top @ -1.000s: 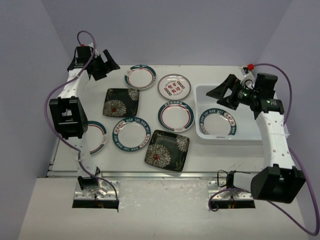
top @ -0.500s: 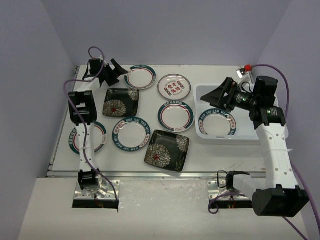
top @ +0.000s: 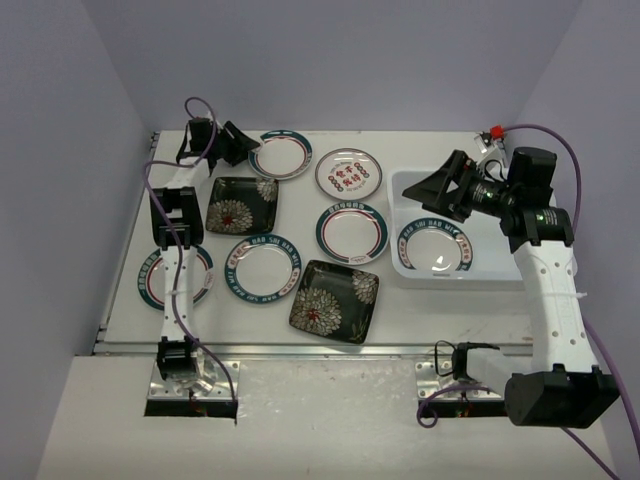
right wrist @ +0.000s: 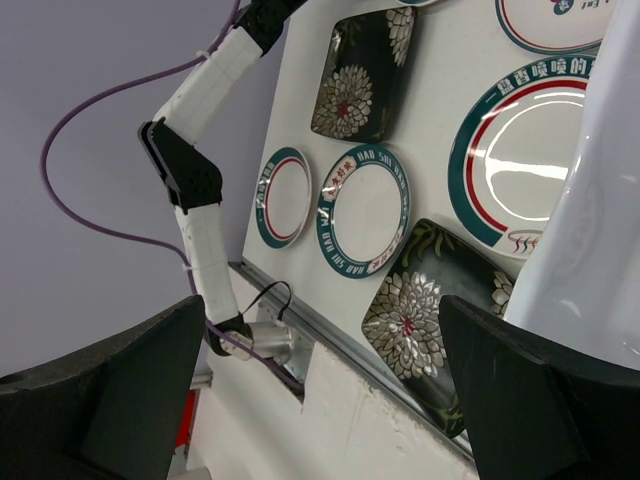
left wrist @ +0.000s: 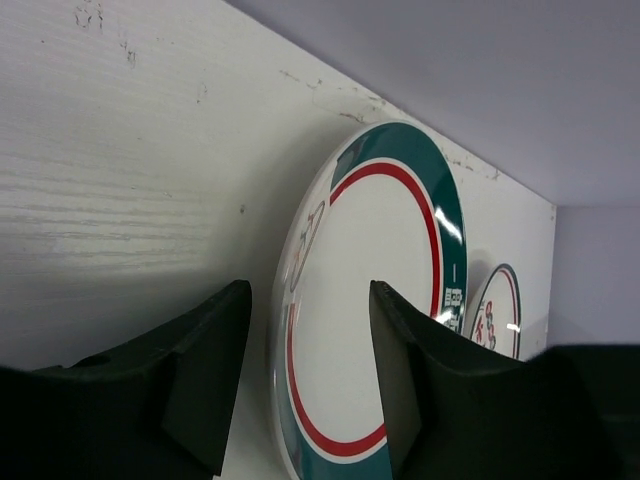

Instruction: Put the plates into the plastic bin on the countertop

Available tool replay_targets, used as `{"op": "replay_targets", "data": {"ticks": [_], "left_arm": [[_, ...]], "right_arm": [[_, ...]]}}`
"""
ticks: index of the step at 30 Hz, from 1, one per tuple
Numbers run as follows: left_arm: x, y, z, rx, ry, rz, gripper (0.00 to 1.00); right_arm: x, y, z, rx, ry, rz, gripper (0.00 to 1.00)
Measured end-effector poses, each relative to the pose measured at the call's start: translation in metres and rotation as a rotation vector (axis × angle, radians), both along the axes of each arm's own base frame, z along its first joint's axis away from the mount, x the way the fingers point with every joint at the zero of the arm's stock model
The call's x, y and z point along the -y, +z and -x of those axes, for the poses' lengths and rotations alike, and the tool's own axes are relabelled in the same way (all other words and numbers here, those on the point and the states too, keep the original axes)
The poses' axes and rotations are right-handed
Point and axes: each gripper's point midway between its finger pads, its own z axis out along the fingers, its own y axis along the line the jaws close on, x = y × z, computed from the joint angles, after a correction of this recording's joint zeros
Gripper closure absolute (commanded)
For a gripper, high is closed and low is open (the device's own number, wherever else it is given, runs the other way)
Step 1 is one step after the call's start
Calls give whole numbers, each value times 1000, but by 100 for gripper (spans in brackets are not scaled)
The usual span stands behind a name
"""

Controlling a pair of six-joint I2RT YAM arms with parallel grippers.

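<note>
Countertop (top: 440, 305): off-white, matte, lightly scuffed in the left wrist view. Metal rail (top: 300, 350) runs along the near edge.

Lying directly on it:
- far teal plate (top: 281, 154), its rim between the jaws of the left gripper (top: 243, 143)
- red-patterned plate (top: 350, 175), just beyond it, outside those jaws
- far black plate (top: 243, 203), beside those jaws, railward
- middle teal plate (top: 352, 231) and lettered-rim plate (top: 265, 267), between the two grippers' jaws
- near black plate (top: 334, 299), nearest the rail, well apart from both jaws
- left-edge teal plate (top: 150, 278), partly hidden from above
- plastic bin (top: 450, 279), under the jaws of the right gripper (top: 436, 178)
</note>
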Motion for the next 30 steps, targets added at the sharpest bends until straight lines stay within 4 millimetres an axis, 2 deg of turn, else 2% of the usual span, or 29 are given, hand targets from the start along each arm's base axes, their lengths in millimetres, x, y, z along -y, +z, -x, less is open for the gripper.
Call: {"op": "replay_targets", "data": {"ticks": [2,7,14,17,20,23,25,27,30], "left_arm": [[1,-2,0,-4,-4,1,82],[5,-15,4,-30,-19,15,99],[3,-5,1,-22,-6,17,100],[-3,14,-1,-9,39,8,100],[-11,61,-7,59,78,7,100],[-11,129,-1,149,87,20,100],[-6,179,17,202,78,26,100],[3,229,44,259,53,31,100],[32,299,91,362,-18,38,100]], "right_arm": [[0,0,0,-1,0,2,1],[1,-1,-1,5,-2,10,1],[3,-2,-3,10,-18,24,1],[4,-2,-3,12,-21,24,1],[4,-1,-4,19,-22,25,1],[6,-3,-7,18,-38,38,1],[9,-8,-13,5,-53,51,1],[10,-9,-25,-1,-53,52,1],[11,-15,-45,-20,-48,45,1]]}}
